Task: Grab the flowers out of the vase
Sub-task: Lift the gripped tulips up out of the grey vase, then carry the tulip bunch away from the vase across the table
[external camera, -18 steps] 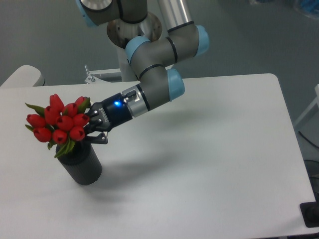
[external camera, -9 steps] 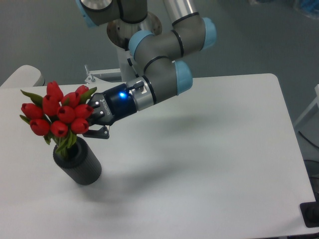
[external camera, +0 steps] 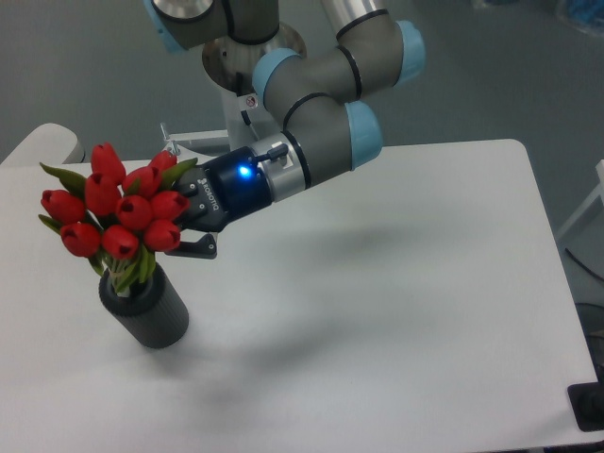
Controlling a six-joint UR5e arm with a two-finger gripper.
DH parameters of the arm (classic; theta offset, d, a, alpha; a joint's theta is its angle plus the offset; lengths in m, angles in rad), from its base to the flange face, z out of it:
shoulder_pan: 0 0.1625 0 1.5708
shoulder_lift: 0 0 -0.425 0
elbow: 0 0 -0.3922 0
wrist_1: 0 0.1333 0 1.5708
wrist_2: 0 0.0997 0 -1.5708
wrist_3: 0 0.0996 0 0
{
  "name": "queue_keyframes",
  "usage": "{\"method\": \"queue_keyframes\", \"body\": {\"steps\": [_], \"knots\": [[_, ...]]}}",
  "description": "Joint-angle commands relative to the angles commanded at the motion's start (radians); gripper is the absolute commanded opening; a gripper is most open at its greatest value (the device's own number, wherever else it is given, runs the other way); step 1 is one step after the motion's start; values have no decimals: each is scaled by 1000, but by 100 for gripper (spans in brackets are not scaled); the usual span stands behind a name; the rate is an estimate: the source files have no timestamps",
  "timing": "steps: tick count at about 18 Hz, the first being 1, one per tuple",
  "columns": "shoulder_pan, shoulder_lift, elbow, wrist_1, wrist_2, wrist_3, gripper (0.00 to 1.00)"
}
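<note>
The camera looks down at an angle on a white table, and the vase makes the handiest landmark: a dark ribbed cylinder standing upright near the table's left side. The flowers sit directly above the vase, red buds bunched together with green leaves poking out to the upper left and upper right. Their pale stems run down into the mouth of the vase, so the lower ends appear to be inside it, and the bunch is not free of the vase yet.

The gripper comes in from the right of the vase, well above its rim, at the level where buds give way to stems. That height looks deliberate: holding below the heads spares the buds and gives a straight pull upward. One dark finger shows below the buds; the other is hidden behind them. The fingers seem closed on the bunch, though the actual contact is covered by the buds. A blue light glows on the gripper's body, up and to the right of the vase.

The arm slopes down from above and behind the vase, keeping its bulk away from the flowers.
</note>
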State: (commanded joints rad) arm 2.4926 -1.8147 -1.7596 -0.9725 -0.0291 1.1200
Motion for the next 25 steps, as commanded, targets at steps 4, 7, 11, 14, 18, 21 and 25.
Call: {"method": "queue_keyframes", "body": {"steps": [4,7,11,14,18,21,25], "knots": [[20,0,35,0,-18,-68,2],[32,0,61,-2,-20,-109,2],[46,0,103,-2,-28,-164,2],[58,-2,126,-2,-28,-190,2],[74,-8,140,-2,-29,-201,2],[86,-20,173,-2,-29,-233,1],[101,-46,204,-2,-23,-238,0]]}}
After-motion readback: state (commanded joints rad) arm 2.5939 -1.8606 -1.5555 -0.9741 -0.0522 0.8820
